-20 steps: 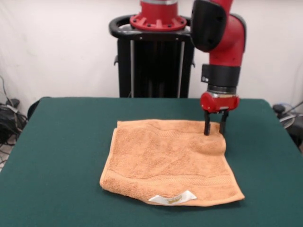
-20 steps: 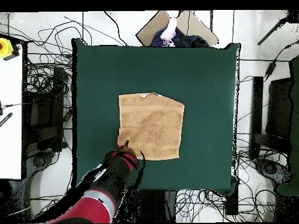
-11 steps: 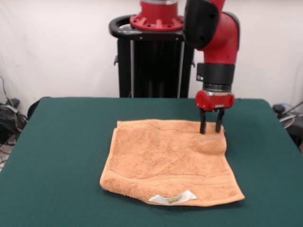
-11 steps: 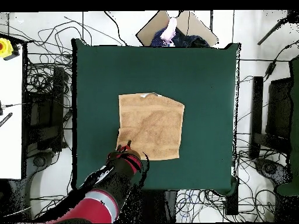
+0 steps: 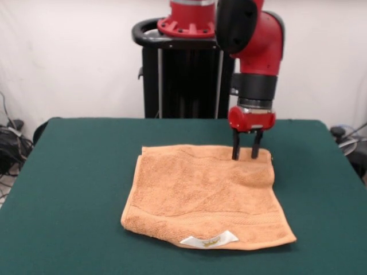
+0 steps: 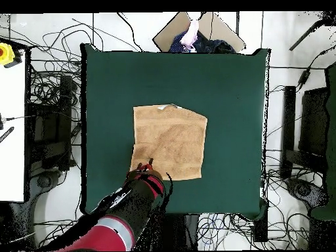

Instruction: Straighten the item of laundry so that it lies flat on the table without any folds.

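The item of laundry [image 5: 206, 195] is an orange-tan towel spread on the green table [image 5: 69, 189], with a white label [image 5: 209, 240] at its near edge. A soft crease runs along its right side near the far right corner. My gripper [image 5: 244, 153] hangs open just above the towel's far edge, close to that corner, and holds nothing. From overhead the towel [image 6: 169, 142] is roughly square and the gripper [image 6: 150, 162] stands over its edge nearest the robot's base.
The black pedestal [image 5: 186, 69] stands behind the table's far edge. In the overhead view, cables [image 6: 46, 98] lie on the floor around the table, and a box with clothes shows at the top edge.
The gripper has moved away from the towel's far right corner and shifted left along the far edge. The towel has kept its shape.
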